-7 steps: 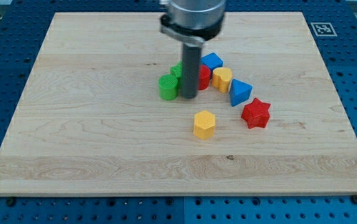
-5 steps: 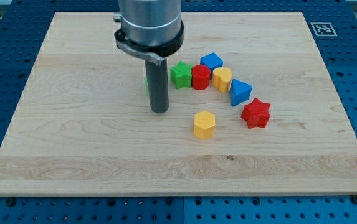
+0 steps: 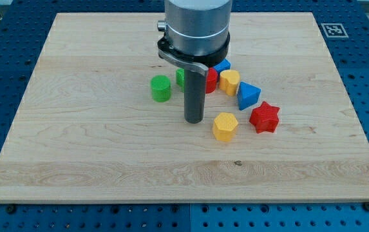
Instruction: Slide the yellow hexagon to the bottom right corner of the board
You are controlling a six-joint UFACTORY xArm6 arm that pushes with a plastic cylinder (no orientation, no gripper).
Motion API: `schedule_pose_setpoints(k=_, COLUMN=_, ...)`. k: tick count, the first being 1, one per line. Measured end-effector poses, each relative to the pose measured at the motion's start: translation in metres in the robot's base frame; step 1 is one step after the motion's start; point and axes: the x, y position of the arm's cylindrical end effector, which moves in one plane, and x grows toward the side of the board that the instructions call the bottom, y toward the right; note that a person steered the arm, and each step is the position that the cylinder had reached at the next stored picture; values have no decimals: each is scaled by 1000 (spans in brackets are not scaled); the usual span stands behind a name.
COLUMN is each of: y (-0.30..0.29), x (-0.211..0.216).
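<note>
Yellow hexagon point(image 3: 225, 125) now further right, my tip point(image 3: 194, 120) just left.

my tip point(image 3: 194, 120) stands just left of the hexagon point(image 3: 225, 126), perhaps touching it; the star point(image 3: 264, 117) lies to its right.
</note>
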Motion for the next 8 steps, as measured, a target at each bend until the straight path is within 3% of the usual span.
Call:
schedule_pose_setpoints(k=2, y=39, x=53)
schedule_pose_setpoints(k=4, y=28, x=12)
schedule_pose_setpoints(k=6, y=80, x=19)
schedule_pose_setpoints(k=8, y=93, x=34)
